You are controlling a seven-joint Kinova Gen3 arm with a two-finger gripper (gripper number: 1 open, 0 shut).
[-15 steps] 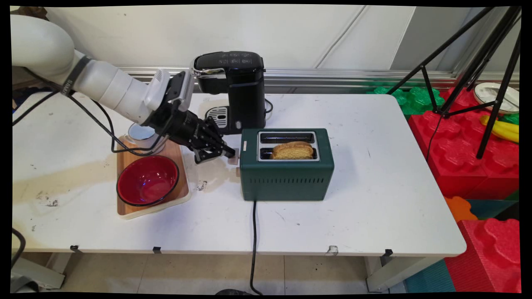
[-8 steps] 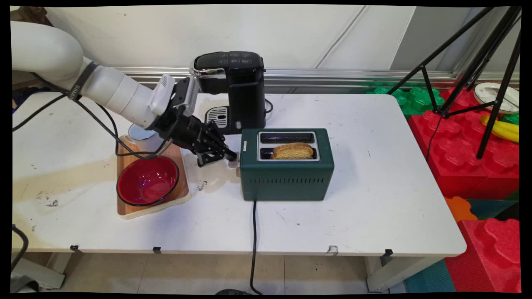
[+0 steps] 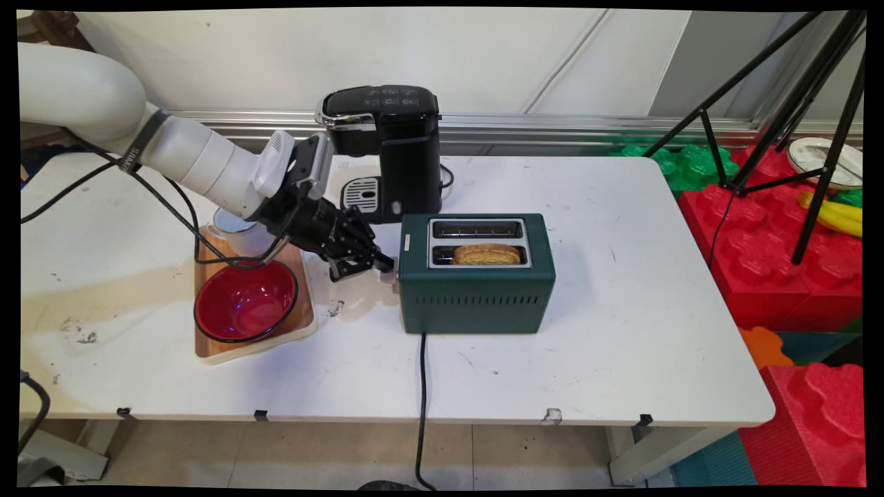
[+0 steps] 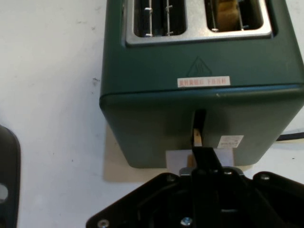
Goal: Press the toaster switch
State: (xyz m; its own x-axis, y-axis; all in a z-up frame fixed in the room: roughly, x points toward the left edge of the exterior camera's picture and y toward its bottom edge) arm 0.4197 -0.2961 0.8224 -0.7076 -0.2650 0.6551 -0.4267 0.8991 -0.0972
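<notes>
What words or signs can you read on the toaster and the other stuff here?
Red-bordered label on the green toaster: too small to read.
Raised triangle sign above that label: a warning mark, its symbol not clear.
White sticker low on the toaster's end, beside the lever slot: too small to read.
Marks on top of the black coffee machine: button signs, too small to read.
Dark band on the white arm: lettering, not legible.

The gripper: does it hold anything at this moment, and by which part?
The gripper holds nothing. Its shut fingers press on top of the lever at the end of the green toaster, without gripping it.
</notes>
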